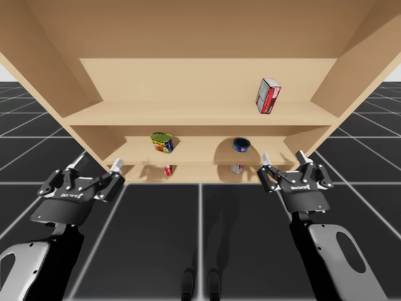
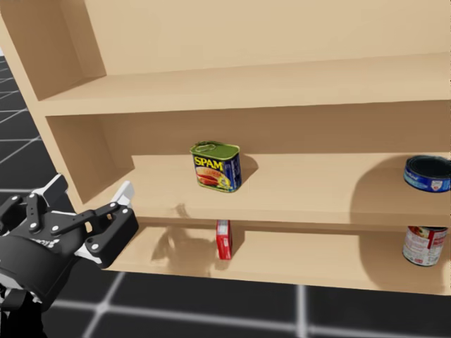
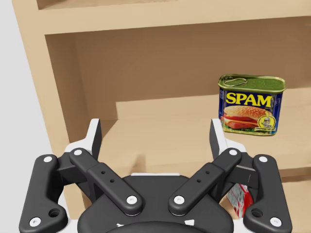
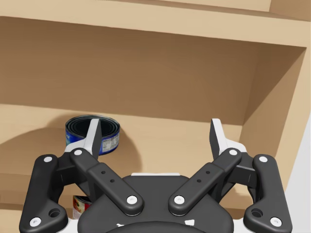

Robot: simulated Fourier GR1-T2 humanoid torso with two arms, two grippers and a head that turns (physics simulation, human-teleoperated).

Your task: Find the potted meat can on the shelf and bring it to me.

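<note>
Across the whole scene stands the wooden shelf (image 1: pixel 200 116), its boards facing me, and the middle board carries the thing I am after. Both arms reach toward its front. My left hand (image 1: pixel 97 164) is near the shelf's left end, fingers spread wide and holding nothing. My right hand (image 1: pixel 283 157) is toward the right end, equally open and empty.

The green-and-blue potted meat can (image 2: pixel 216 166) stands upright on the middle board about midway between its front and back edges, with its broad face toward me and its long side running along the board. It lies ahead of my left hand and off to that hand's right, so the left arm is clearly the nearer. The right hand faces a round blue tin (image 1: pixel 241 145), well apart from the can.

Bare board on both sides of the can gives the fingers room, though the board above limits headroom. A small red box (image 2: pixel 223 239) stands on the board below it.
</note>
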